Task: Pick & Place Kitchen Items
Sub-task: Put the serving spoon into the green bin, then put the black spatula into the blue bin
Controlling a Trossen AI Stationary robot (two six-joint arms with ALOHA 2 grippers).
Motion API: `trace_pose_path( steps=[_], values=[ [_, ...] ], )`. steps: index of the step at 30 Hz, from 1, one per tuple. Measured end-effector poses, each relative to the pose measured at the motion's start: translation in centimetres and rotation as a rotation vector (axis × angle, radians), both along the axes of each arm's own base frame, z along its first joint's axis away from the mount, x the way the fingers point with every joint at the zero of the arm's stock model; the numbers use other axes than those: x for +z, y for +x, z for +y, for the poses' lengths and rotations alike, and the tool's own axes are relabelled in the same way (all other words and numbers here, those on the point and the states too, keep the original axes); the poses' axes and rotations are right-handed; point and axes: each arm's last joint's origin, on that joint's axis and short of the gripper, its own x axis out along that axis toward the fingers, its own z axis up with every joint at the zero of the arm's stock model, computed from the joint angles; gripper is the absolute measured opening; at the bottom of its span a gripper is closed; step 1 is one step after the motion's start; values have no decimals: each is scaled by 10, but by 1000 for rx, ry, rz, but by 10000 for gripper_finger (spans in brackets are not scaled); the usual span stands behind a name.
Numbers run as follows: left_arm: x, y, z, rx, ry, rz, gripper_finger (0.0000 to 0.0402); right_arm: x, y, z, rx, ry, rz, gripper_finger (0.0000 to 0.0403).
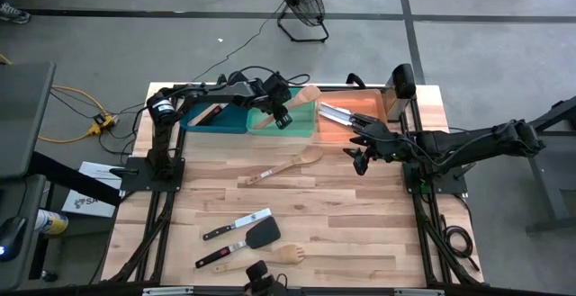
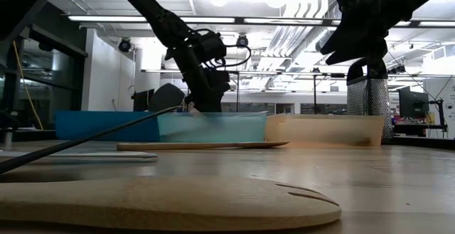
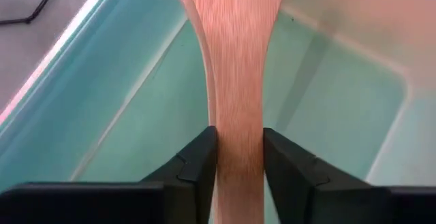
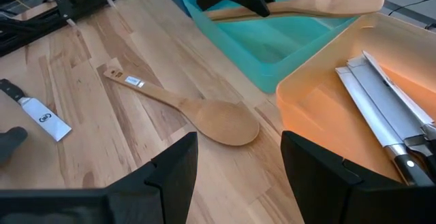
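Left gripper (image 1: 281,116) is over the green bin (image 1: 297,127) at the far edge of the surface, jaws closed on the handle of a wooden spatula (image 3: 235,81). The blade angles out past the bin's far rim, not yet lying inside.

Right gripper (image 1: 362,148) hovers near the orange bin (image 1: 373,107), jaws half open and holding nothing. That bin already has steel knives (image 4: 381,108) in it. The blue bin (image 1: 216,121) sits on the other side of the green one.

Still out: a wooden spoon (image 1: 286,165) mid-surface, then a knife (image 1: 236,225), a black turner (image 1: 245,244) and a wooden fork (image 1: 270,257) toward the near edge.

Risks, my judgement:
- If I release with the spatula this tilted, the blade may catch on the rim and tip it out over the far edge, or leave it propped across the bin.
- The grip is at the blade end of the handle, but the long blade could swing as the jaws open.
- The two arms are close together over neighbouring bins; moving the right one toward the spoon while the left withdraws could bring them into contact.
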Motion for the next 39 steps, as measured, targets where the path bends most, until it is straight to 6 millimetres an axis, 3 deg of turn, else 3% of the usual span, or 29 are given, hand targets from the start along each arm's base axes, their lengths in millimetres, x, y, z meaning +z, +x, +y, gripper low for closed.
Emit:
trace_pose_path(
  steps=[5,10,19,29,36,39],
  values=[
    [-1,-2,-1,20,-31,28,185,0,0,0,6,4,0,203],
    [14,2,2,23,-34,36,190,0,0,0,6,4,1,203],
    [49,7,0,15,-57,72,155,0,0,1,27,20,1,203],
    [96,22,-22,-23,-12,83,101,0,0,1,27,23,0,202],
    [109,24,-41,-48,-33,142,16,-1,0,2,68,53,3,202],
    [111,23,-47,-49,-44,173,6,-1,1,3,89,68,6,202]
  ],
)
